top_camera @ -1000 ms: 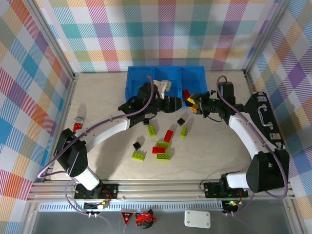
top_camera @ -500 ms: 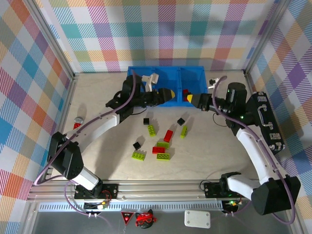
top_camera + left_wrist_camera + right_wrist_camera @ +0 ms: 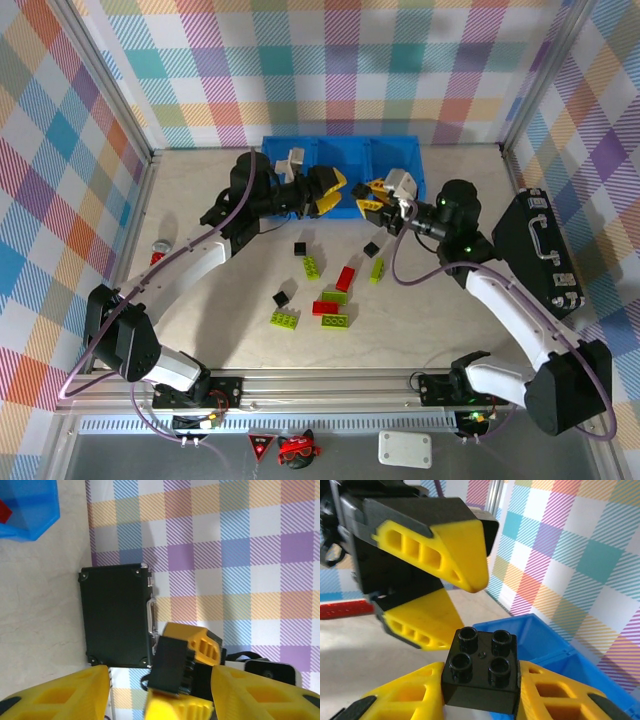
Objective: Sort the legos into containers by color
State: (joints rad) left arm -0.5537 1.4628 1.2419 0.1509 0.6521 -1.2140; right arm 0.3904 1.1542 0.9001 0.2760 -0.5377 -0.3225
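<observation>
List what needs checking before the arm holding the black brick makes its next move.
1. Black brick clamped squarely in the right end effector: ok.
2. Left end effector open, nothing between its fingers: ok.
3. Room between the two end effectors: not ok; they face each other closely, near the blue bin.
4. Which compartment lies under the black brick: cannot tell.
5. Which compartment is collecting black bricks: cannot tell.
6. Sorting finished: not ok; a red brick and others lie outside the bin.
</observation>
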